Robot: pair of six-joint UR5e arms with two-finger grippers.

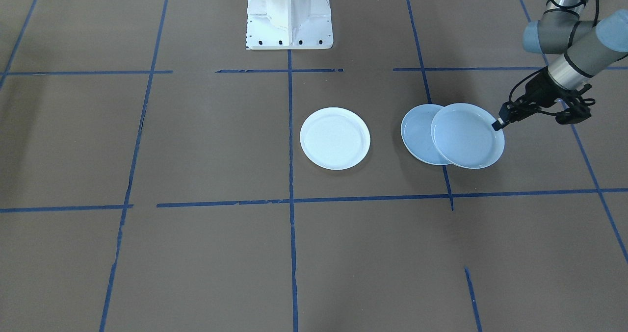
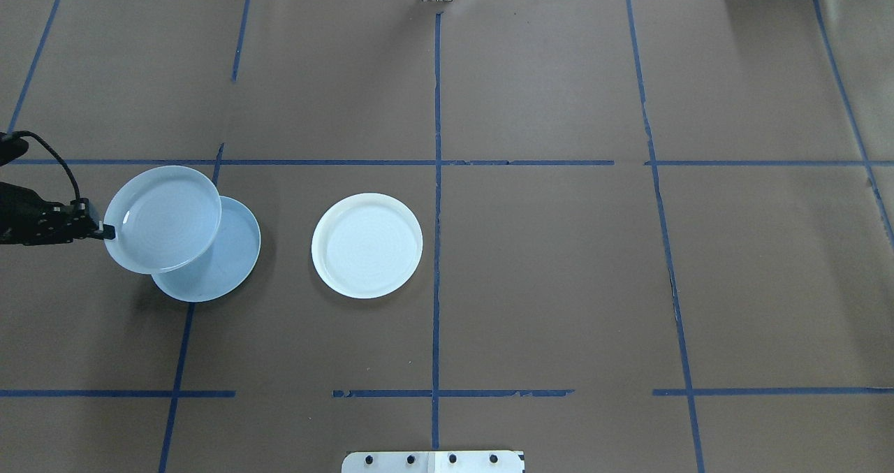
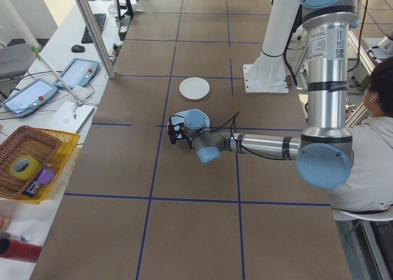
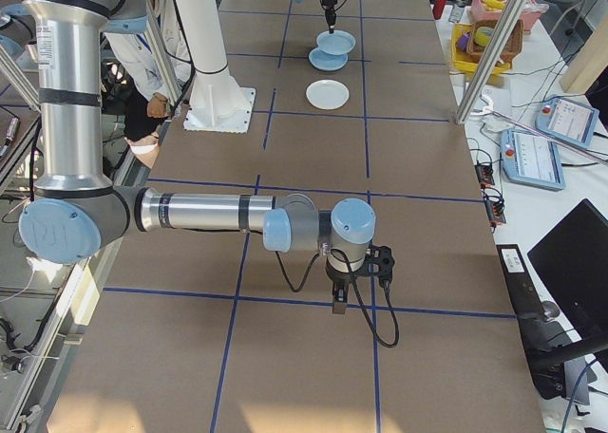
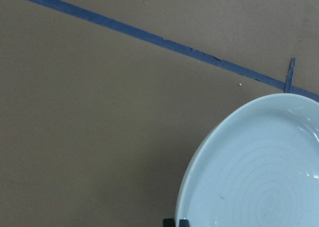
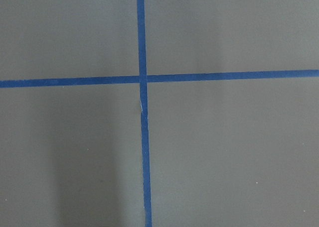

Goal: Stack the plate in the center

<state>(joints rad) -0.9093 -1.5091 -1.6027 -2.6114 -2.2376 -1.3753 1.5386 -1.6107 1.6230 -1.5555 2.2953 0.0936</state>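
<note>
Brown papered desk (image 2: 559, 284), blue tape grid. My left tool (image 2: 105, 231) pinches the ringed plate's (image 2: 164, 218) rim, held over the pale blue-grey plate (image 2: 234, 263). White plate (image 2: 367, 244) lies at center. Keep level; lower gently. Right tool (image 4: 340, 298): state unclear.

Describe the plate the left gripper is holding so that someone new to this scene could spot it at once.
In the overhead view, start at the table's left edge, where the left gripper comes in. It is shut on the rim of the held plate, a pale blue-grey one with faint concentric rings. Unlike the whiter plate lying alone near the middle, it is lifted and overlaps the smooth blue-grey plate beneath it.
</note>
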